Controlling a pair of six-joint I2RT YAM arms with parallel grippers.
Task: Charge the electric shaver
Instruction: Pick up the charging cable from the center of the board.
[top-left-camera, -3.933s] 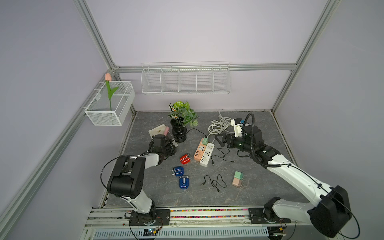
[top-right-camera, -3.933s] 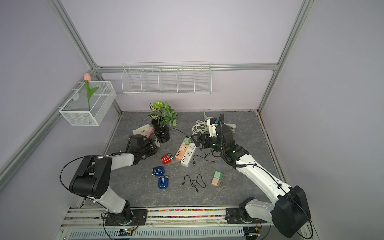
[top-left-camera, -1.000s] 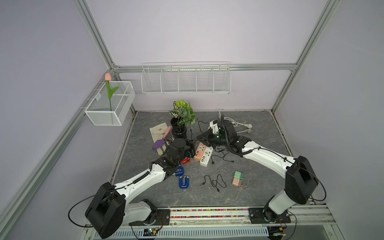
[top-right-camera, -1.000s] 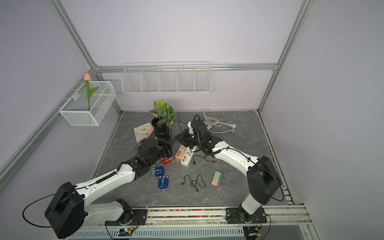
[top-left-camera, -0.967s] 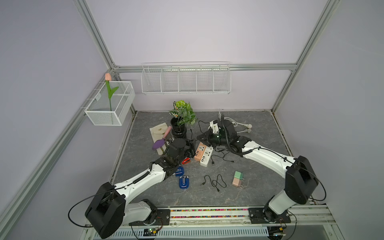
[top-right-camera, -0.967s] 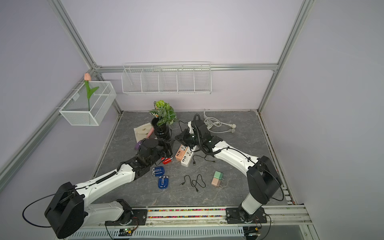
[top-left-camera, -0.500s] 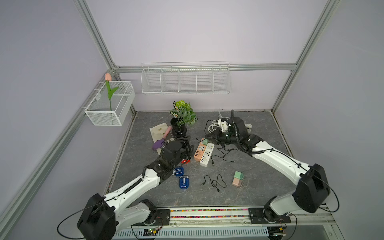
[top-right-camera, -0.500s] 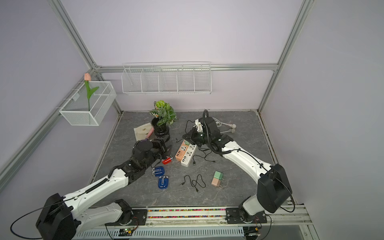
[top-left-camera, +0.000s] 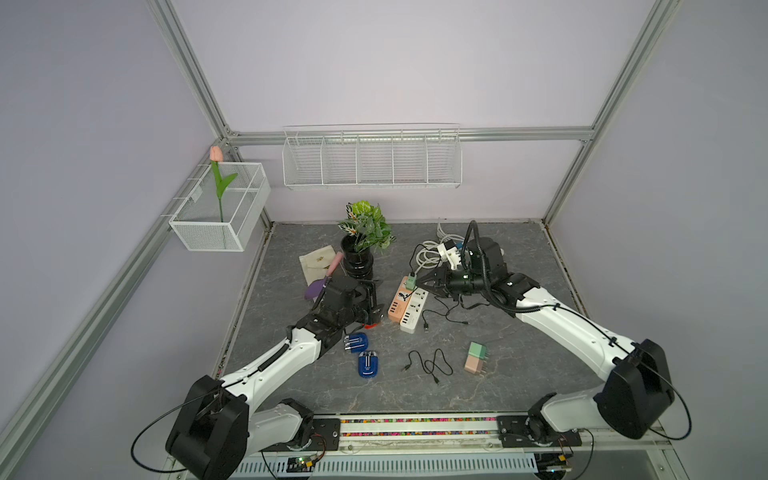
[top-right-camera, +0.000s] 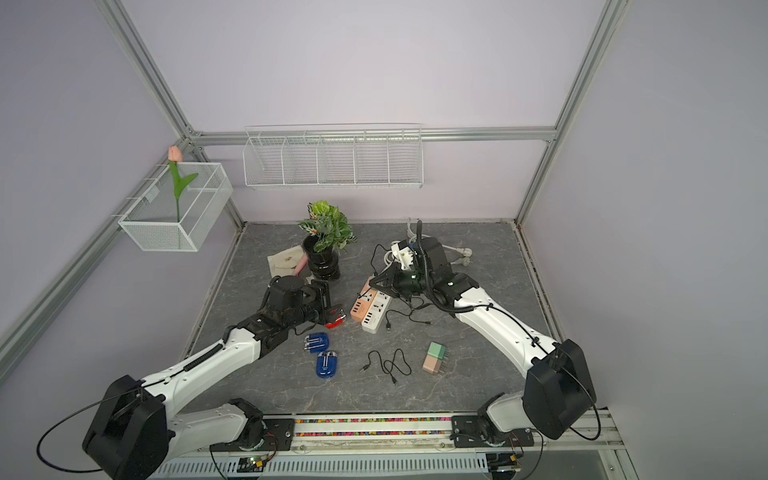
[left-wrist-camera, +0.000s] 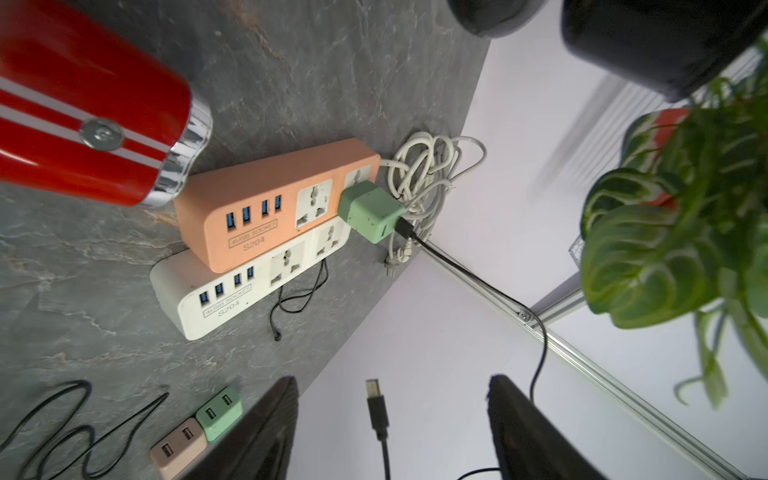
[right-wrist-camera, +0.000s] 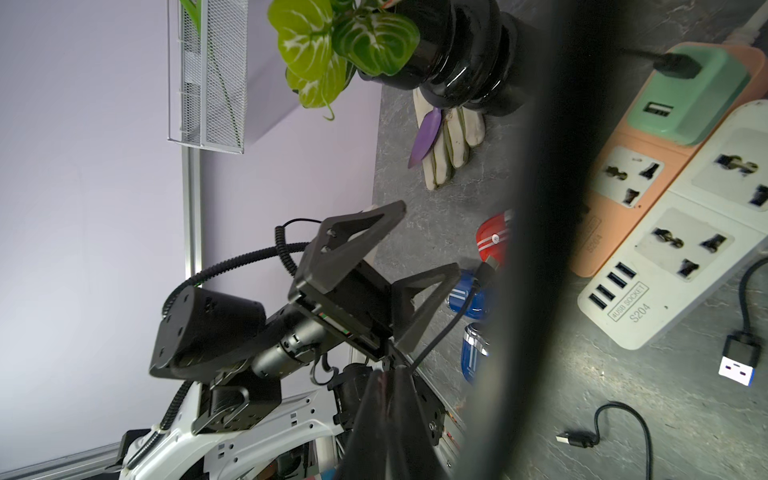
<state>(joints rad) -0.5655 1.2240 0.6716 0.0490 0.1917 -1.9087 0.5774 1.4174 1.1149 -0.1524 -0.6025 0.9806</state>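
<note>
Left jaws apart, right jaws pinching cable (left-wrist-camera: 376, 411)

Right hand (right-wrist-camera: 387, 374) pinches a black charging cable (right-wrist-camera: 443, 328).

Both arms stretch forward from their bases, their wrists turned inward to face each other near mid-table. The left gripper (right-wrist-camera: 429, 237) has its 2 fingers spread wide apart — the right gripper (top-left-camera: 419, 283), pointing toward it, has its jaws pinched together on a thin black cable (right-wrist-camera: 485, 267).
</note>
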